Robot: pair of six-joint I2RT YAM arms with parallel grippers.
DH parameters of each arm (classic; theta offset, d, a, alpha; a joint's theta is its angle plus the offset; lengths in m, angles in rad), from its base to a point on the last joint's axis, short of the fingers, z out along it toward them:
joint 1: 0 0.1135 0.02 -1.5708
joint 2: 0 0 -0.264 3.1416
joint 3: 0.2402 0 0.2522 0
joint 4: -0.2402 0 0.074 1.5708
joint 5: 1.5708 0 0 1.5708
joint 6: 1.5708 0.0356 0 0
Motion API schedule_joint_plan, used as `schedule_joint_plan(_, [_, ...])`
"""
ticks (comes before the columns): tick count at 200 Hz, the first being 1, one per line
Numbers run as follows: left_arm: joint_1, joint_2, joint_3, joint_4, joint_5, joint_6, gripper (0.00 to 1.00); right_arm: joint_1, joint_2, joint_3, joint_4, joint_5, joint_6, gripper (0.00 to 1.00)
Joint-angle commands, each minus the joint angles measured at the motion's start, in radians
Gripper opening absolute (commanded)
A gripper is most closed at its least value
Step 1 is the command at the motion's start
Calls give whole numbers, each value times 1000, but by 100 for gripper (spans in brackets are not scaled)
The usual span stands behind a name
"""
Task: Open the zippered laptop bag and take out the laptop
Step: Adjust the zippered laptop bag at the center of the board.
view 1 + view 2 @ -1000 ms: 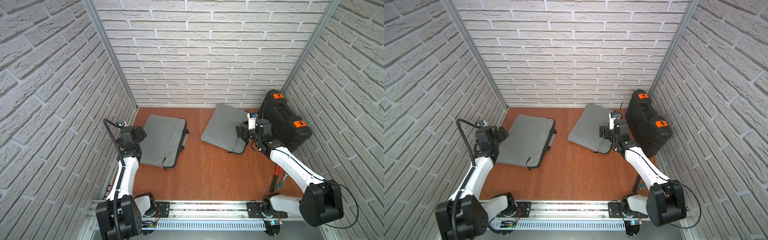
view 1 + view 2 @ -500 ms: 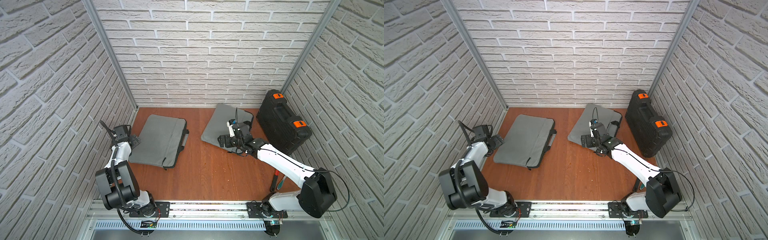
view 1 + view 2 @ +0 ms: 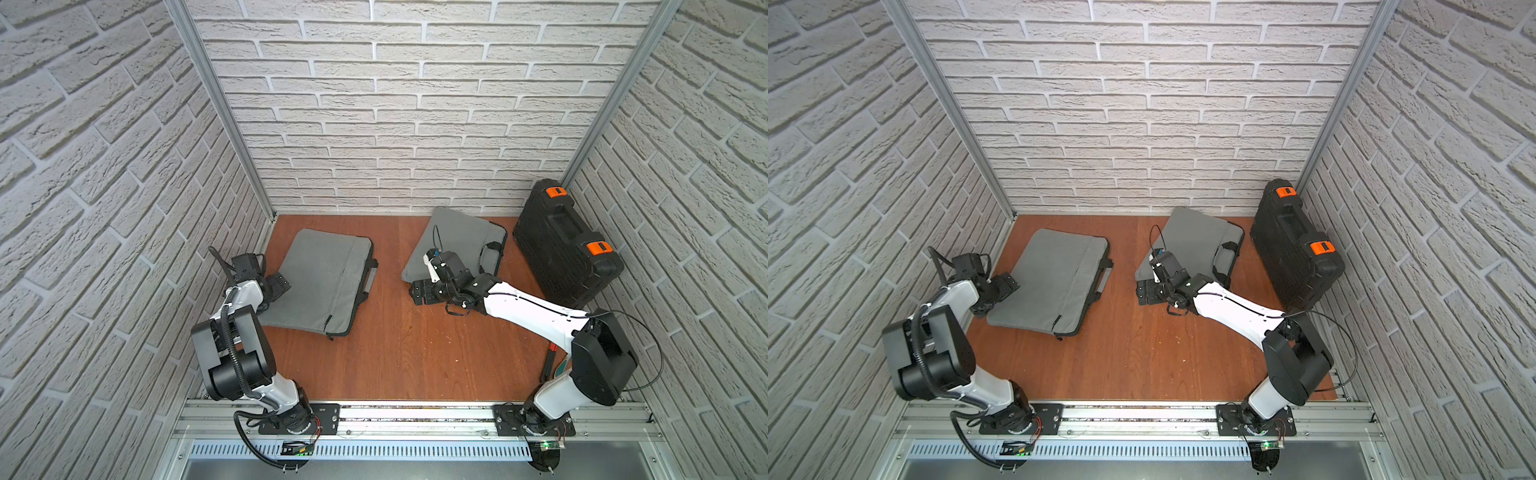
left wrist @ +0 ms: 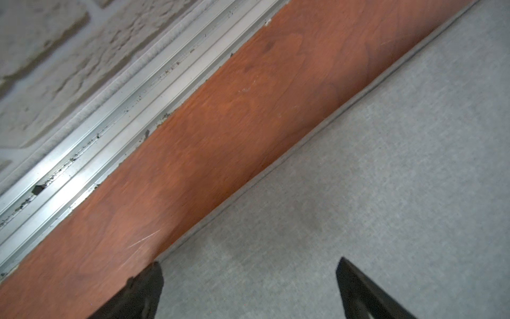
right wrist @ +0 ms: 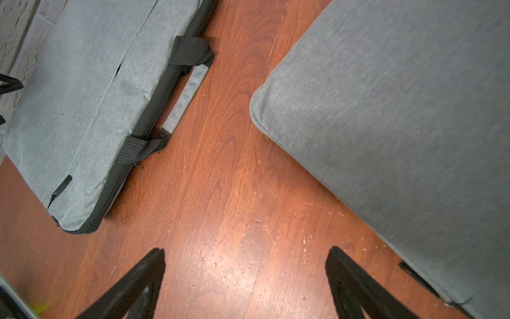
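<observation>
Two grey laptop bags lie flat on the wooden floor in both top views. The left bag (image 3: 324, 282) has dark handles and a zipper pull (image 5: 59, 190) on its front pocket. The right bag (image 3: 457, 245) lies nearer the back wall. My left gripper (image 3: 277, 286) is open, low over the left bag's left edge, with grey fabric (image 4: 358, 165) between its fingers (image 4: 149, 287). My right gripper (image 3: 419, 291) is open over bare floor, just in front of the right bag's near left corner (image 5: 259, 110). The laptop is hidden.
A black hard case (image 3: 565, 245) with orange latches stands against the right wall, beside the right bag. A red-handled tool (image 3: 550, 361) lies at the front right. An aluminium rail (image 4: 82, 138) runs along the left wall, close to my left gripper.
My right gripper has swung left and forward, from the right bag's end by the case to its near left corner. My left arm has folded back, with its gripper still at the left bag's edge.
</observation>
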Motion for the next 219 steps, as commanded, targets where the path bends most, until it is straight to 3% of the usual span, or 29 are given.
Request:
schedule_joint_plan(1, [-2,11,-27,4,46,-18,98,16,17,26,40,-36,31,92])
schedule_joint_plan(48, [-106,-5,-79,16,60,-46,92,44,65,46,49,-70,49,89])
schedule_joint_plan(159, [-398,-160,-304,120,-6,-260,68,147,222,98,154,-221,114,51])
schedule_joint_plan(190, [-416,-281,-328,87,-28,-287,67,180,222,119,104,-153,52,47])
schedule_joint_plan(219, [-411,-463,-321,-47,-157,-301,76,232,226,134,57,-34,22,44])
